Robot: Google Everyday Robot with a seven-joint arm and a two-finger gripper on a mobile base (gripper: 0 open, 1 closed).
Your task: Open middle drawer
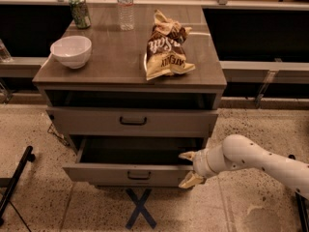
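Note:
The middle drawer [96,173] is the grey-brown front with a small black bar handle [139,176]. It stands pulled out from the cabinet, and its dark inside shows empty. My gripper [189,168], on a white arm coming from the right, is at the right end of that drawer front. Its two tan fingers are spread, one fingertip [186,155] above the front's top edge and the other below it. It holds nothing. The drawer above [87,121], with its own black handle, is closed.
On the cabinet top [111,57] are a white bowl [71,50], a green can [78,10], a clear water bottle [125,6] and a chip bag [165,51]. A blue tape X [140,208] marks the speckled floor in front. A black stand leg [17,178] lies at the left.

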